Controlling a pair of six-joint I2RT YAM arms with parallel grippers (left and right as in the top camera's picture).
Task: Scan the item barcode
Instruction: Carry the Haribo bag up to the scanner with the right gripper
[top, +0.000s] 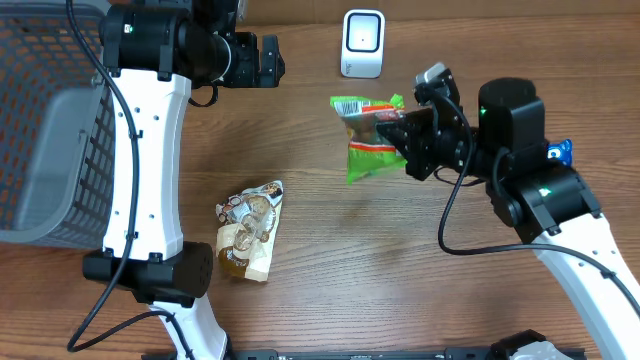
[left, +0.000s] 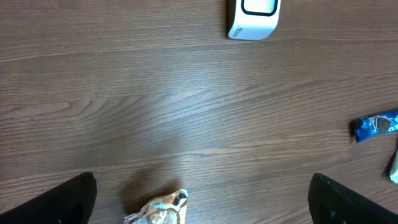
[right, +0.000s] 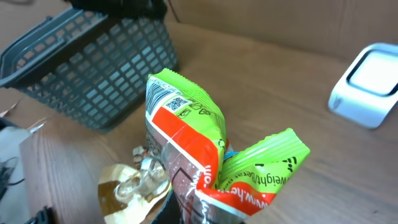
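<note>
The item, a green and red snack bag (top: 368, 135), hangs above the table with my right gripper (top: 408, 138) shut on its right end. In the right wrist view the bag (right: 186, 143) fills the middle, crumpled at the grip, with a small printed code patch (right: 173, 101) near its far top edge; it hides my fingers. The white scanner (top: 362, 43) stands at the back of the table, just beyond the bag, and also shows as the scanner (right: 370, 84) at the right. My left gripper (top: 265, 60) hovers open at the back left, its fingers (left: 56, 202) wide apart, holding nothing.
A gold snack bag (top: 248, 230) lies on the table at the front left, and its tip (left: 163, 210) shows below my left gripper (left: 202, 186). A grey mesh basket (top: 50, 130) fills the left edge. A blue packet (top: 560, 152) lies at the right behind my right arm.
</note>
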